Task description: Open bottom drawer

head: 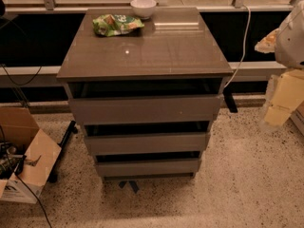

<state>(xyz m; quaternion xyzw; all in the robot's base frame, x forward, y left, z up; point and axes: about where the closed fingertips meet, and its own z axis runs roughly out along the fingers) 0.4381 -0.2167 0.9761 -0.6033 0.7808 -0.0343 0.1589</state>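
Single camera view, looking down at the cabinet from the front.

Gripper: at the far right edge of the view, a pale cream piece hanging below the white arm housing. It is above the speckled floor, off the cabinet's right side and touching nothing on it. Open or closed: cannot tell from this view.

Bottom drawer: lowest of three grey-brown fronts, low in the middle of the view, just above the floor. It lies well apart from the gripper, lower and to the left of it, with the cabinet's right corner between them.

Orientation: the plain front faces the camera. Its long axis runs level, left to right across the view, parallel to the two wider-looking fronts above. A dark gap separates it from the middle drawer front. No handle shows on it.

Other items: the glossy worktop carries a white bowl at its back edge and a green snack bag just in front of and left of the bowl. An open cardboard box stands on the floor at left. A white cable hangs behind the cabinet's right side.
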